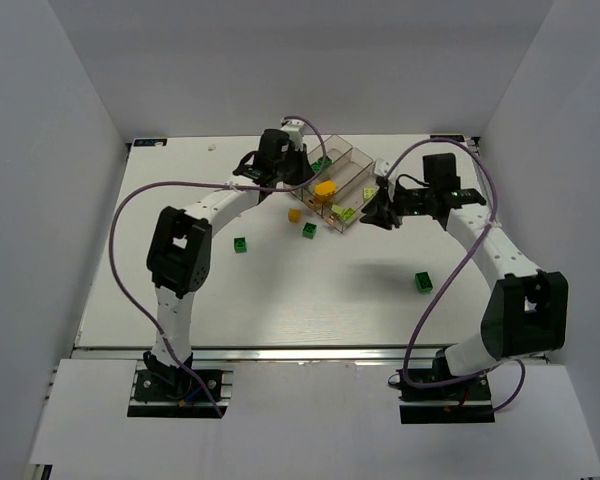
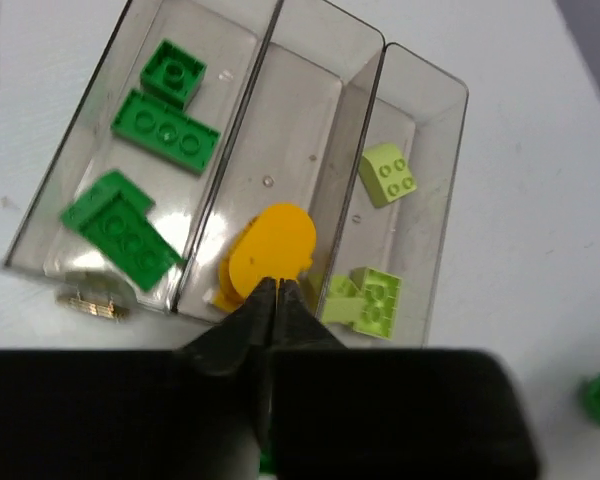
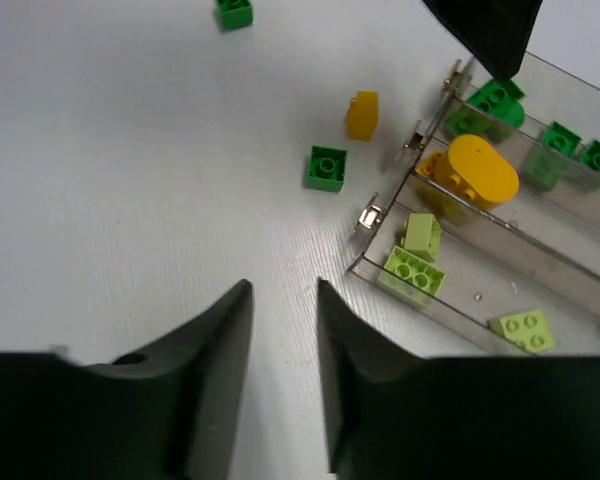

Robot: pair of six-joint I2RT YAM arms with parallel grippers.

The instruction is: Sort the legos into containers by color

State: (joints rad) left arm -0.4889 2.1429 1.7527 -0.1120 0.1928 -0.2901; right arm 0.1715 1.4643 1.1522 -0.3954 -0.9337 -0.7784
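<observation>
The clear three-bin tray (image 1: 352, 160) stands at the table's back middle. In the left wrist view (image 2: 320, 110) its left bin holds dark green bricks (image 2: 167, 130), its middle bin a yellow oval-topped piece (image 2: 273, 245) lying on orange bricks, and its right bin pale yellow-green bricks (image 2: 388, 175). My left gripper (image 2: 277, 285) is shut and hangs over the near edge of the yellow piece (image 1: 325, 188); nothing shows between its jaws. My right gripper (image 3: 283, 290) is open and empty over bare table beside the tray's near corner (image 3: 365, 262). It also shows in the top view (image 1: 378, 215).
Loose on the table are an orange brick (image 1: 294, 214) and dark green bricks (image 1: 309, 230), (image 1: 240, 244), (image 1: 423, 282). The right wrist view shows the orange brick (image 3: 362, 114) and a green one (image 3: 326, 167) just in front of the tray's metal clasps (image 3: 368, 214).
</observation>
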